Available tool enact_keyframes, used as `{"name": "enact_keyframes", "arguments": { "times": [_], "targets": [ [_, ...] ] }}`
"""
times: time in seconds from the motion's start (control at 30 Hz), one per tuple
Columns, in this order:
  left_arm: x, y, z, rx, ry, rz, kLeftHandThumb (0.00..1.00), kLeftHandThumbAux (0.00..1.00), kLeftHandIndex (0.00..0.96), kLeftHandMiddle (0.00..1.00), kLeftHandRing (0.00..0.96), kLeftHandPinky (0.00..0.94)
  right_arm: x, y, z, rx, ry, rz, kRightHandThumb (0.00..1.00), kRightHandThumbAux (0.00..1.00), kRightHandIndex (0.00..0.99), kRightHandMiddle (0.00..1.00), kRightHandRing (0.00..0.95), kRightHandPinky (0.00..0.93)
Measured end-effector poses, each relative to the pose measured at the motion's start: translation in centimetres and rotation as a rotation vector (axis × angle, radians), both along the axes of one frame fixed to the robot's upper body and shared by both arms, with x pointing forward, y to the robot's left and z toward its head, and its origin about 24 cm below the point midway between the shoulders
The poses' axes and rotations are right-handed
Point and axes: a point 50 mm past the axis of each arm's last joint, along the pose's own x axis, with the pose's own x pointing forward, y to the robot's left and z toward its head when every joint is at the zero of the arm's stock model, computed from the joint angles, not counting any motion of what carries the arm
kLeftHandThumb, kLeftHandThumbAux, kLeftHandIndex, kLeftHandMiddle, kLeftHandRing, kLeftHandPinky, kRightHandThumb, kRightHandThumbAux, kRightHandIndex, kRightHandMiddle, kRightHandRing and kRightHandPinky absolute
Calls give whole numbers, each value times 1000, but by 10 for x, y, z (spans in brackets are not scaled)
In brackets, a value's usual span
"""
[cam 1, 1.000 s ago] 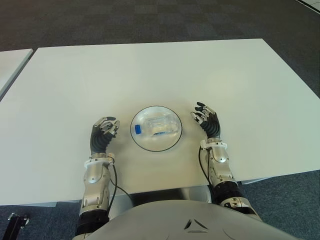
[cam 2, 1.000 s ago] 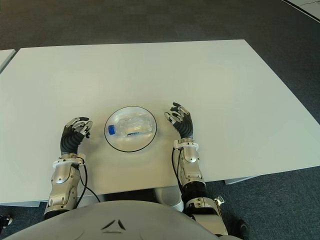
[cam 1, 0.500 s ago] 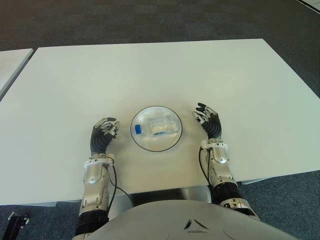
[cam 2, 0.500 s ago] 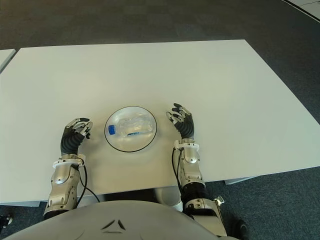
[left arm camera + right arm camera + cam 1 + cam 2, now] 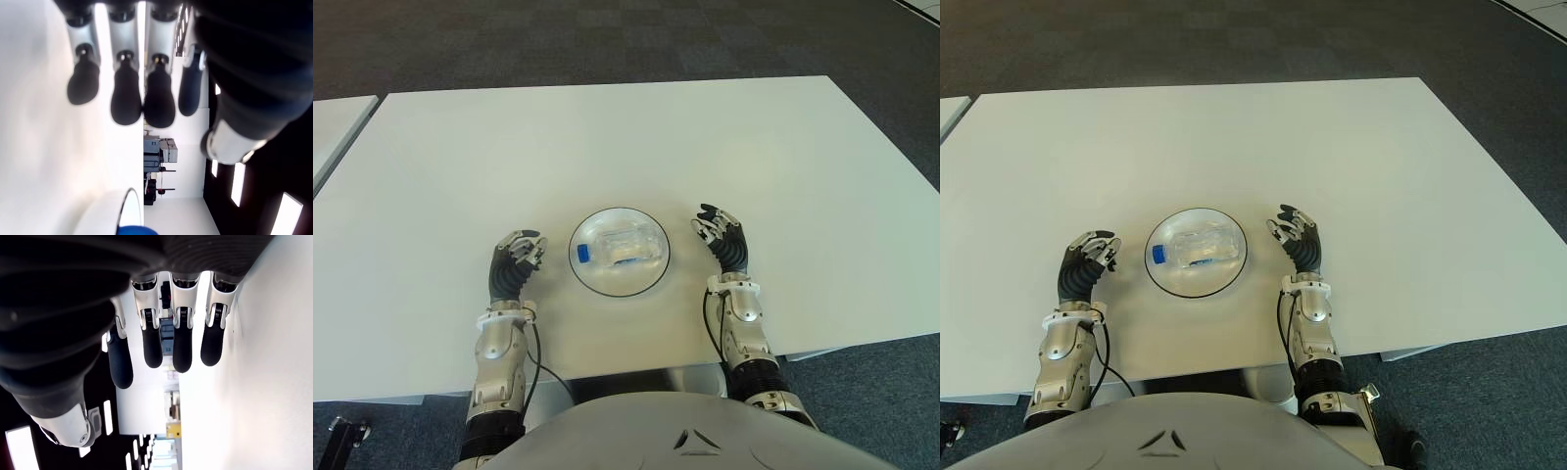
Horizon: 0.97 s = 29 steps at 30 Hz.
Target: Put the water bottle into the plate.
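We judge the task done: the clear plastic water bottle with a blue cap (image 5: pixel 621 248) lies in the round white plate (image 5: pixel 603 281), between our empty left robot hand (image 5: pixel 516 260) and right robot hand (image 5: pixel 722 238), fingers loosely apart on both.

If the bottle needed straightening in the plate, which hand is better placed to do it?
Probably the right hand: open, beside the round black-rimmed plate at the clear plastic water bottle's body end. The left hand, also empty, shows slightly farther off.
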Motion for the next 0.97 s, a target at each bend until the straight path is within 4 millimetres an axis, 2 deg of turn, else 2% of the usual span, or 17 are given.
{"name": "enact_keyframes", "arguments": {
  "times": [0.97],
  "targets": [
    [0,0,1,2,-6,-1,700,722,433,738,725,729,-1,1,0,1,-1,14,705,732,429,494,491,524]
  ]
}}
